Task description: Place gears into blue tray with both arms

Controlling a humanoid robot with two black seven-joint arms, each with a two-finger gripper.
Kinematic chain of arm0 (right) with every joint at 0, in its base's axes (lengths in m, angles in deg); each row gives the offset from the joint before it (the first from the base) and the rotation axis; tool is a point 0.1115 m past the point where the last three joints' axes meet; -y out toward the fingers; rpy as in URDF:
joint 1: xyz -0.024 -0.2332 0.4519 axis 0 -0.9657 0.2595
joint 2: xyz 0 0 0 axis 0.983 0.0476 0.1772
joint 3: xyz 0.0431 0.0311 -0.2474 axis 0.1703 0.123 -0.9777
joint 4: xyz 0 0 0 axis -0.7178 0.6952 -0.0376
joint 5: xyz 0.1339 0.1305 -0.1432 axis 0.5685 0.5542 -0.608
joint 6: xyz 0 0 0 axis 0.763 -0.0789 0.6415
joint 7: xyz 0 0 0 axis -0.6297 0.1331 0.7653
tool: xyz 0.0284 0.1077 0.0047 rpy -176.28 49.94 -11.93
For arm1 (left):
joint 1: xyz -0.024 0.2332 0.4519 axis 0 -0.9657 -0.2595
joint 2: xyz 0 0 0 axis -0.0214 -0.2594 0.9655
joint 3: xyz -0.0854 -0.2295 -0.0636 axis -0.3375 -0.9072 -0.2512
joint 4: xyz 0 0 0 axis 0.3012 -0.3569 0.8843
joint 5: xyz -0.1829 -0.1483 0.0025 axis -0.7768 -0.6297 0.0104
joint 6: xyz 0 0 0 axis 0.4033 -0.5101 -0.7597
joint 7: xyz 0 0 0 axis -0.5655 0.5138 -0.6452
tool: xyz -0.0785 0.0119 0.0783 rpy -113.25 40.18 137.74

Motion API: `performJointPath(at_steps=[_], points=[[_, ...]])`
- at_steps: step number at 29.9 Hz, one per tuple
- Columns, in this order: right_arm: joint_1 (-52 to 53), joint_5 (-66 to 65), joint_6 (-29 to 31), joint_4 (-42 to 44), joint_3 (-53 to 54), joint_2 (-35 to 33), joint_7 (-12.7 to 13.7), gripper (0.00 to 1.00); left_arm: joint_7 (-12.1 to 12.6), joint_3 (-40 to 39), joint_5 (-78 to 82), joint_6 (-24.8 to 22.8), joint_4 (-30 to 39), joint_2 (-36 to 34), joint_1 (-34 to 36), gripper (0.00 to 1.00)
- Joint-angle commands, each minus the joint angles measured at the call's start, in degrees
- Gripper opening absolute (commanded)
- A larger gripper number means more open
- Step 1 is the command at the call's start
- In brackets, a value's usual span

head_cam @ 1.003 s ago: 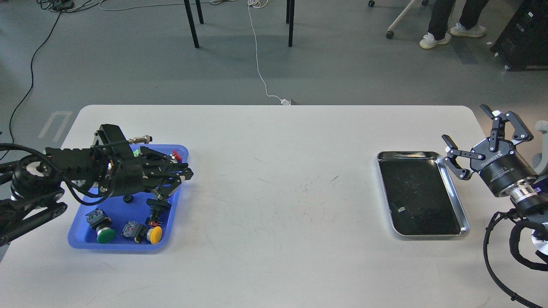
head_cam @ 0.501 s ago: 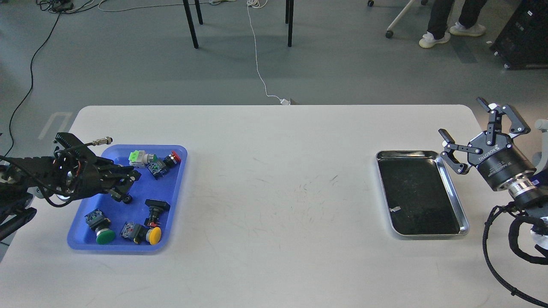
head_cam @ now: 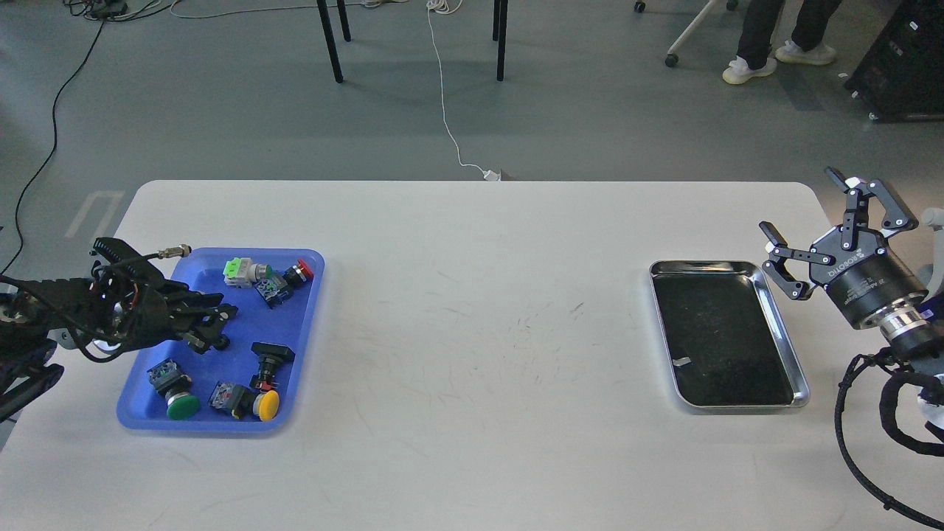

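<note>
blue tray long axis runs near-to-far; gear inside

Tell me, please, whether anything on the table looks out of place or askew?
Nothing looks spilled or damaged. The push-button switches lie tipped at mixed angles inside the blue tray. The steel tray sits slightly skewed to the table edge, with a small pale scrap on its dark bottom.

A rectangular blue plastic tray holds push-button switches capped green, yellow and red, on a white table, beside a shiny steel tray with dark bottom.
</note>
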State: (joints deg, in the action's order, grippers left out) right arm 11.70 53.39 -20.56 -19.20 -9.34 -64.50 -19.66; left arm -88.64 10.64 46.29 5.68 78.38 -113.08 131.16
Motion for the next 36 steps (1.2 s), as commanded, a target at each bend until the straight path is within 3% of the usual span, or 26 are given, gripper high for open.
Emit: performJointPath(at_steps=[1, 3, 10, 16, 22, 25, 30, 36], points=[[0.14, 0.0, 0.0, 0.03, 0.09, 0.0, 0.0, 0.99, -0.01, -0.35, -8.39, -0.04, 0.44, -0.08, 0.51, 0.8], [0.14, 0.0, 0.0, 0.2, 0.35, 0.26, 0.0, 0.99, -0.01, -0.35, -15.07, -0.47, 0.44, -0.08, 2.26, 0.87], [3.74, 0.09, 0.0, 0.9, 2.89, 0.79, 0.0, 0.99, -0.01, -0.88, -41.07, -3.64, 0.71, -1.57, 10.78, 0.97], [5.32, 0.18, -1.62, 0.99, 12.12, 5.7, 0.0, 0.99, -0.01, -1.49, -72.44, -3.73, 0.71, 0.52, 17.2, 0.98], [10.94, 0.53, -6.37, 5.46, 13.1, 10.54, 0.14, 0.99, -0.01, -5.78, -94.35, -3.9, 0.45, 5.45, 17.74, 0.98], [13.05, 1.14, -6.91, 9.5, 14.06, 14.75, 3.64, 0.99, 1.09, -10.36, -101.83, -4.86, 0.01, 8.44, 17.47, 0.98], [15.78, 1.41, -7.17, 15.4, 16.87, 18.98, 9.09, 0.99, 6.54, -17.91, -112.38, -8.29, -0.17, 12.3, 15.81, 0.98], [18.59, 4.57, -7.35, 23.74, 20.39, 24.08, 15.16, 0.99, 7.43, -24.6, -122.15, -9.09, -0.79, 17.4, 12.2, 0.98]])
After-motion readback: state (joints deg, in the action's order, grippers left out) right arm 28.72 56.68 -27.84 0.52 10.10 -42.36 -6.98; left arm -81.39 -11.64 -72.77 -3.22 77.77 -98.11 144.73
